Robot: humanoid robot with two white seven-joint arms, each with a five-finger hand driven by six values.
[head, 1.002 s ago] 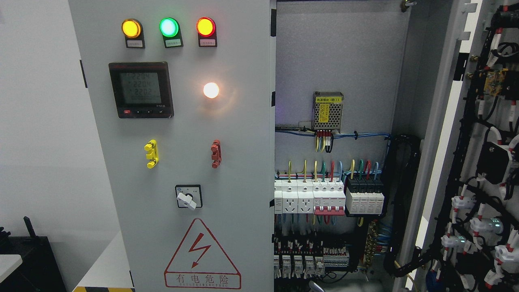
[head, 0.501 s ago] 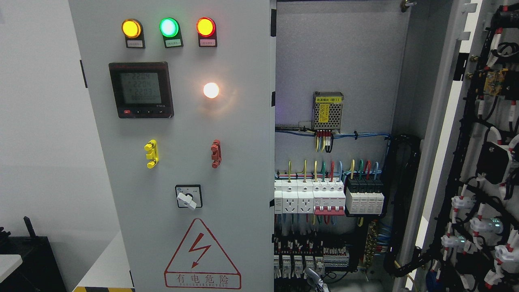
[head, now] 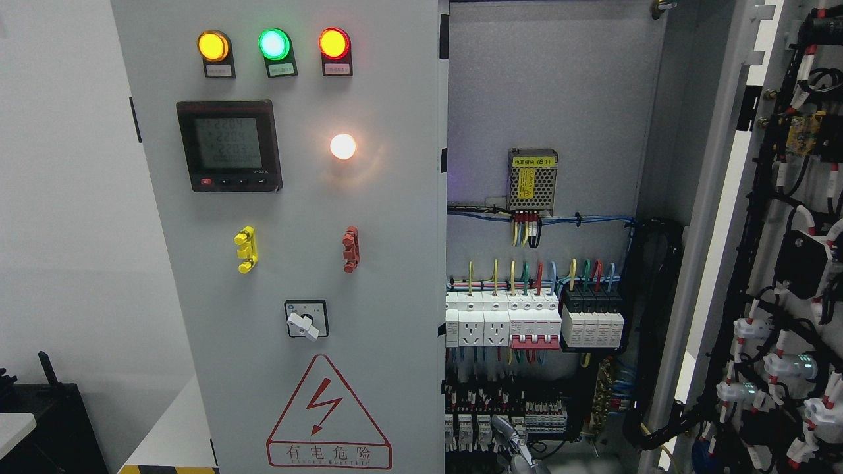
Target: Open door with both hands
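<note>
The grey electrical cabinet has two doors. Its left door [head: 296,197] is closed and carries three indicator lamps, a meter [head: 228,146], a rotary switch [head: 306,320] and a warning triangle. The right door [head: 718,217] is swung wide open to the right, with its wired inner face [head: 797,276] showing. The tip of my right hand [head: 517,447] pokes up at the bottom edge, in front of the lower terminal rows and just right of the closed door's edge. It touches neither door. The rest of that arm is hidden below the picture.
Inside the open half are a power supply [head: 532,181], a row of breakers and sockets [head: 533,322], and cable bundles [head: 652,329] along the right wall. A black box [head: 39,421] stands at the lower left beside a white wall.
My right hand has risen from the bottom edge, showing a little more in each frame. Both doors stay where they were.
</note>
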